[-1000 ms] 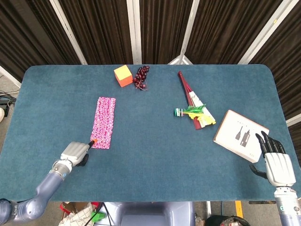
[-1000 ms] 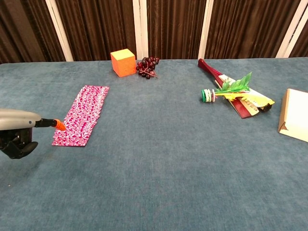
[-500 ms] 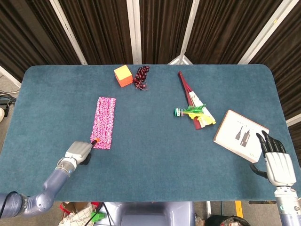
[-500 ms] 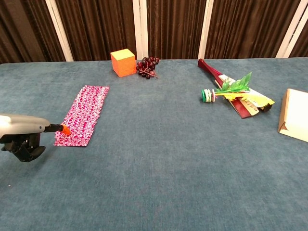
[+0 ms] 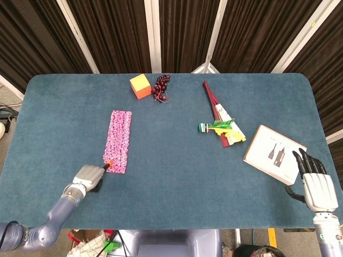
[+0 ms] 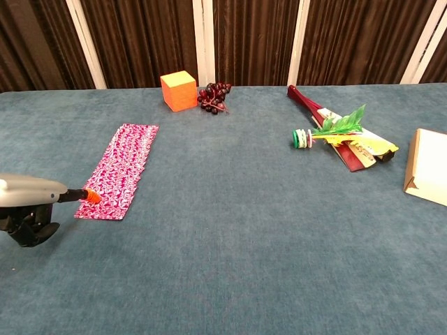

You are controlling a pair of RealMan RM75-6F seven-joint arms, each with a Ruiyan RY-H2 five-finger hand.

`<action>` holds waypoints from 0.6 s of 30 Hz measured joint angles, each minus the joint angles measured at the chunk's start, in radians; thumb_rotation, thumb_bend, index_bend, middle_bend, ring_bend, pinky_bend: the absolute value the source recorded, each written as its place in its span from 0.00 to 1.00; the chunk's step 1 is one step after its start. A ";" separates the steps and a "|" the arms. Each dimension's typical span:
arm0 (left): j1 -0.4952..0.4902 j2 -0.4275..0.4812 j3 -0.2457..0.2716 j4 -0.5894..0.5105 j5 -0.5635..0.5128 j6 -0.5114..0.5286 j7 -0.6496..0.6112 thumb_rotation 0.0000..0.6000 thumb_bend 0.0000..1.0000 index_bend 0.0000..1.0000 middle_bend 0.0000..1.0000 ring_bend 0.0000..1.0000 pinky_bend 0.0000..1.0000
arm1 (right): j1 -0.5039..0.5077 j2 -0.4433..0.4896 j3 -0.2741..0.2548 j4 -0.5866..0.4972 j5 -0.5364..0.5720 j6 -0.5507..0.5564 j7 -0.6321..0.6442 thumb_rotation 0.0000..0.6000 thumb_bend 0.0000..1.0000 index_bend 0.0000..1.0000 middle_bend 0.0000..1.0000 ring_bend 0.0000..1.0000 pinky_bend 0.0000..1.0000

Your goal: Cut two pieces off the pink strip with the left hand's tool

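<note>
Dark curtains behind blue worktop point(image 5: 177, 160). Pink strip point(image 5: 119, 139) lies flat, left of centre, made of overlapping cards, no cut visible. Left hand point(image 5: 87, 177) extends a finger point(image 6: 31, 189); orange tip point(image 6: 90, 196) at strip's near end. Right hand point(image 5: 315, 184) empty, fingers extended, beside white box point(image 5: 274, 153). Risks, as judged: loose strip may slide or bunch under tip, since nothing pins it; shallow finger angle may skid off near edge. Box shows bottle drawing; any text too small to read.
</note>
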 measured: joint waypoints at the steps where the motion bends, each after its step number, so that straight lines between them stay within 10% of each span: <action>1: 0.002 0.000 0.002 -0.003 0.007 0.004 -0.002 1.00 0.89 0.03 0.93 0.80 0.77 | 0.000 -0.001 0.000 0.000 0.001 0.000 -0.001 1.00 0.22 0.01 0.00 0.13 0.15; 18: 0.013 0.029 0.066 -0.109 0.037 0.091 0.060 1.00 0.89 0.04 0.93 0.80 0.77 | 0.000 0.003 -0.001 -0.007 -0.003 0.001 0.006 1.00 0.22 0.01 0.00 0.13 0.15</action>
